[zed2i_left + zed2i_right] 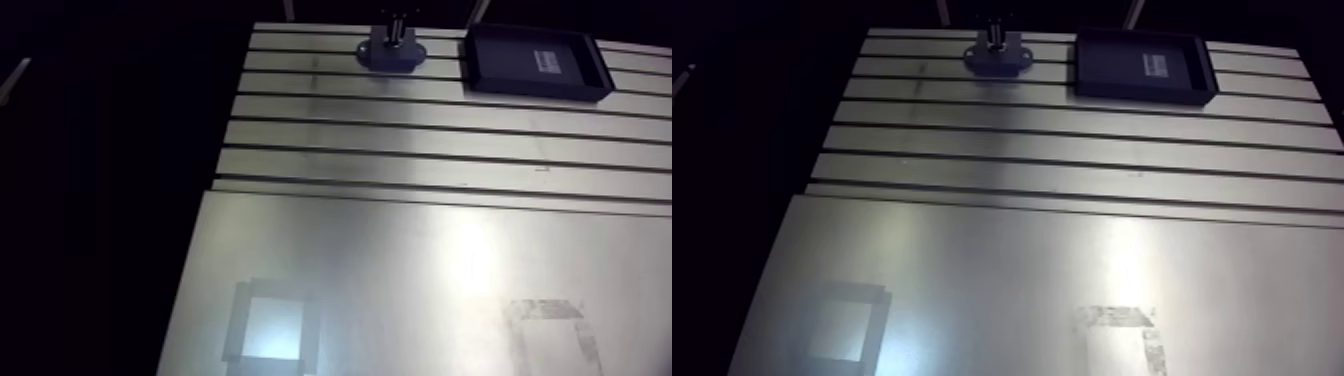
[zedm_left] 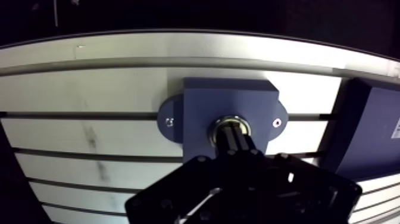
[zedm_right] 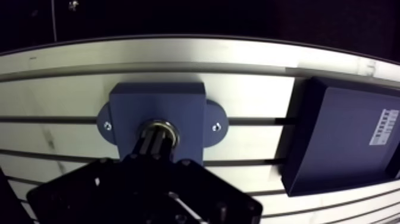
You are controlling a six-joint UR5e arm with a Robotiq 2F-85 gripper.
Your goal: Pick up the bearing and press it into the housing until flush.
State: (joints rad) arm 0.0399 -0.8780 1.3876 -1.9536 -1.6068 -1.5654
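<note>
Blue housing [image 2: 196,107] holds the bearing [image 2: 231,119] in its bore, with the fingers [image 2: 229,143] pressed together on top (flushness I can't judge). Push straight down, evenly, without tilting the ring.

We see a slate-blue housing [image 2: 202,107], its silvery bearing [image 2: 221,123], a black tool [image 2: 233,136], a silver desk [image 1: 400,160] striped with dark slots [image 1: 420,126]; at the housing's 3 o'clock, a navy tray [image 3: 339,143], white-labelled.
</note>
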